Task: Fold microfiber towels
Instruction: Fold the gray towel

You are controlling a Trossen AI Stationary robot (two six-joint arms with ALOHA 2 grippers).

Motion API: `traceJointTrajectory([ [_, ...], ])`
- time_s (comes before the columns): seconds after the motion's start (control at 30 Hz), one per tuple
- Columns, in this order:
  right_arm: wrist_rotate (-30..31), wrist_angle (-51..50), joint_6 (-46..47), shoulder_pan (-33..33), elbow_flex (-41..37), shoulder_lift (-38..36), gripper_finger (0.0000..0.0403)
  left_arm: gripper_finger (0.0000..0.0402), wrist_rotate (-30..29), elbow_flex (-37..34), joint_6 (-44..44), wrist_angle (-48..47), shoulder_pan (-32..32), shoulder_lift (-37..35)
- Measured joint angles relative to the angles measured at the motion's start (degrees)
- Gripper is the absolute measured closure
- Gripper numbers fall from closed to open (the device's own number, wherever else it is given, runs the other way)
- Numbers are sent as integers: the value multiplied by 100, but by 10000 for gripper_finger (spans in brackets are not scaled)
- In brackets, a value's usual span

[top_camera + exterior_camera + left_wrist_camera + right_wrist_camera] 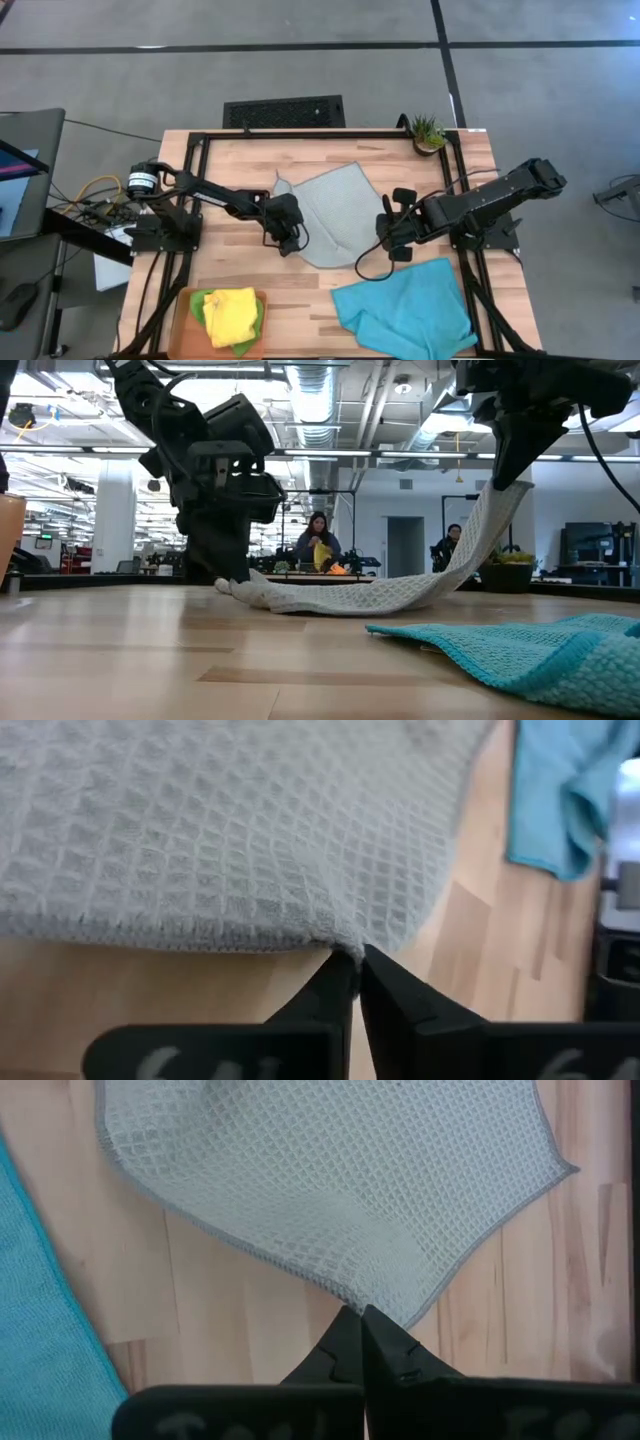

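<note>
Pinching opposite edges of the light grey waffle-weave towel (pixel 335 215), left gripper (pixel 356 982) low at the tabletop, right gripper (pixel 356 1338) lifted with cloth sagging between; judged light, limp, unslippery, best held at hemmed corners; turquoise towel (pixel 410 310) beside right gripper.

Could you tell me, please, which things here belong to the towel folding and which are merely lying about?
Part of the job:
- grey towel, pinched by the left gripper and the right gripper
- turquoise towel
- yellow towel
- green towel

Lying about:
- orange tray under the yellow and green towels
- potted plant
</note>
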Motion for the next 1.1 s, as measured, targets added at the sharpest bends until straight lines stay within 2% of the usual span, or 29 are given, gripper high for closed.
traceJointTrajectory([
  [0.13, 7, 0, 0, 0, 0, 0, 397, 398, 510, 2, 37, -12, 0, -70],
  [0.27, 39, 0, 0, 0, -1, 0, 397, 399, 1264, 2, -2, -64, 0, -208],
  [0.47, 254, -7, 2, -2, -2, -2, 397, 400, 2025, 2, -417, -49, 0, -665],
  [0.77, 738, 268, -43, -255, -4, -3, 397, 401, 1433, 2, -1454, -54, -4, -1011],
  [1.1, 776, 1276, -1200, -1163, -4, -4, 397, 401, 1163, 2, -1683, -68, -4, -1011],
])
